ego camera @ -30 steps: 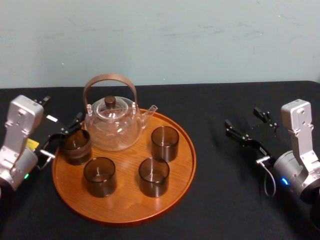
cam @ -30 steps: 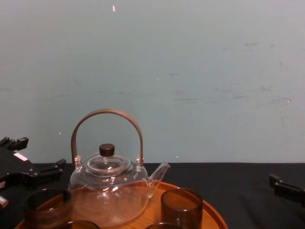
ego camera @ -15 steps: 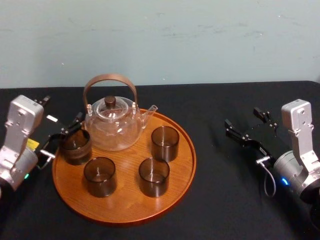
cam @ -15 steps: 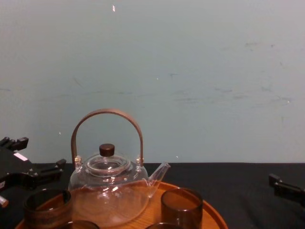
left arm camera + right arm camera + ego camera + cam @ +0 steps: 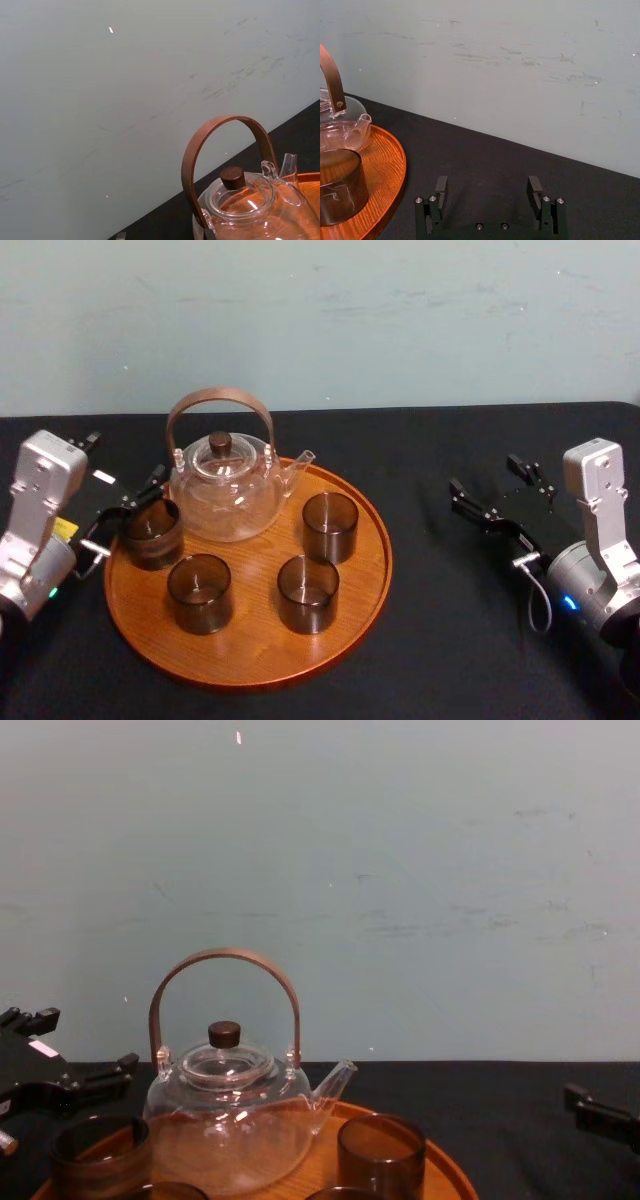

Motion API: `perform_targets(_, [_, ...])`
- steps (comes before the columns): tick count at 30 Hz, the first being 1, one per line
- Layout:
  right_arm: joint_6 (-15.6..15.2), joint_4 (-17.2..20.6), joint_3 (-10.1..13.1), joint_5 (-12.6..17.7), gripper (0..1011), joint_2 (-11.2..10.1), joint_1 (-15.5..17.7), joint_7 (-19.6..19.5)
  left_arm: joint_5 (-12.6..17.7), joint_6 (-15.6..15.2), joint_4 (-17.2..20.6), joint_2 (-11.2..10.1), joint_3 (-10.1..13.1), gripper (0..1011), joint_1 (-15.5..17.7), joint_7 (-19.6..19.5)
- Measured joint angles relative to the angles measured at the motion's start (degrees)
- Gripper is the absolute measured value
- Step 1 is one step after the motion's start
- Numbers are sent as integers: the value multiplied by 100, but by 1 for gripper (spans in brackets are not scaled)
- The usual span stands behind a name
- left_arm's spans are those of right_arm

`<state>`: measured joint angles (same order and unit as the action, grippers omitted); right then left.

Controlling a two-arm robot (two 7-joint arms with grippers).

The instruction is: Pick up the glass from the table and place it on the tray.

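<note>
We see the glass (image 5: 152,532) on the tray (image 5: 365,540) by its left rim, left gripper (image 5: 122,462) spread just beside it. A careless pull-back could clip it or the teapot (image 5: 228,490). Right gripper (image 5: 485,476) spread, parked aside.

It looked like a robotics lab or test room. A bare, scuffed pale blue-green painted wall (image 5: 400,320) rose straight behind a table draped in plain black cloth (image 5: 450,640). A silver-grey left robot arm (image 5: 38,510) and a matching right robot arm (image 5: 600,525) flanked a clear glass teapot with a bent brown handle (image 5: 228,495), staged on a round orange-brown wooden tray (image 5: 250,645).
</note>
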<state>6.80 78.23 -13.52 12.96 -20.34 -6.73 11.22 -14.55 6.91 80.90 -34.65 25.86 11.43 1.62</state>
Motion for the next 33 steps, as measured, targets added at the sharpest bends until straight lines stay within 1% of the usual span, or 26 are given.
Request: perform_targets(33, [0,0,0,0,1002,0,0,0,0,0,0,0,0,1001,0,0])
